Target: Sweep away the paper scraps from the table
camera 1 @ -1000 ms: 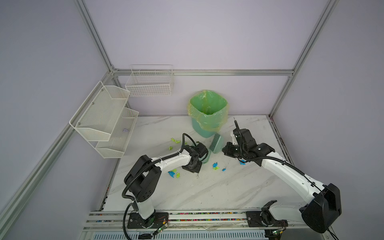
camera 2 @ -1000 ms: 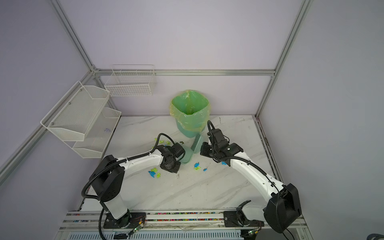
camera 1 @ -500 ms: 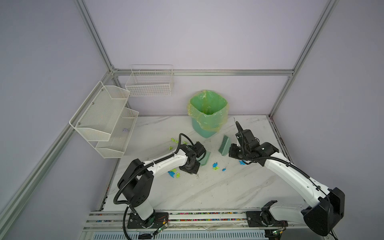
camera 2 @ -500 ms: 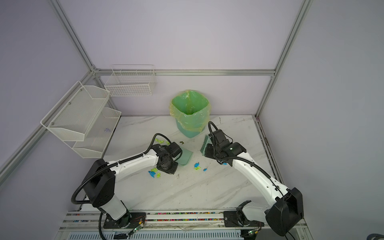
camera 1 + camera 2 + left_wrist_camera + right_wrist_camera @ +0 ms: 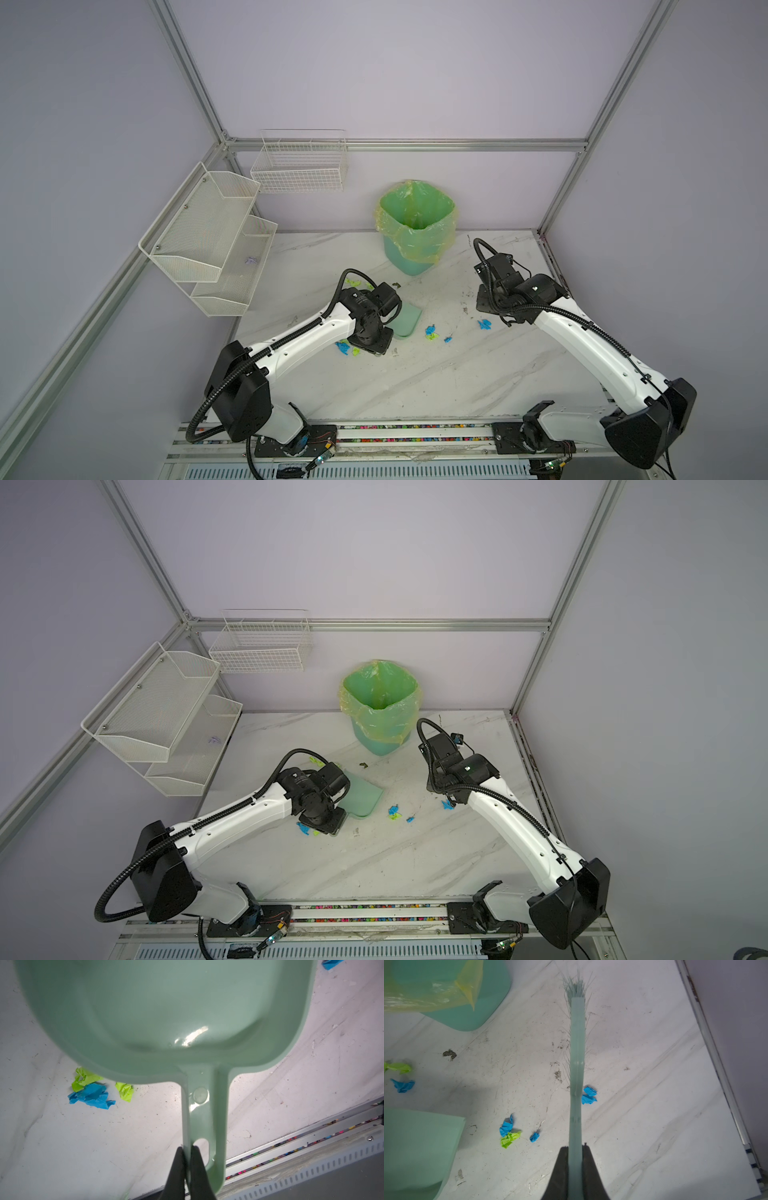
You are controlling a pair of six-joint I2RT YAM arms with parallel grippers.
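**A:** What's the surface like, front to back?

**B:** Nearest is a metal rail [image 5: 415, 428] with coloured beads in its groove. Then comes the white, grey-veined desk [image 5: 415, 386], scuffed and speckled with dark dirt. At the back stands a green bin [image 5: 415, 232] with a yellowish liner. A tiered wire rack [image 5: 208, 232] and a wire basket [image 5: 299, 166] hang on the lilac walls.

**A:** Anything hard to see?

**B:** In both top views the arms cover both pincers, and the brush [image 5: 577, 1043] is hidden under the right arm. The dustpan [image 5: 407, 320] shows only partly past the left wrist. In the left wrist view its front lip is cut off.

**A:** The pincers?

**B:** The left pincer [image 5: 187, 1150] is clamped on the edge of the dustpan's handle loop. The right pincer [image 5: 575, 1148] is closed on the brush handle, with the bristles at the far end.

**A:** And the paper scraps [image 5: 508, 1132]?

**B:** All are on the desk. 1 blue and 2 green lie beside the dustpan handle, near the left pincer. A blue-and-green cluster and 1 small blue bit sit between dustpan and brush. 2 blue ones lie just beside the brush, beyond the right pincer. A few more lie farther back, behind the left arm, toward the bin.
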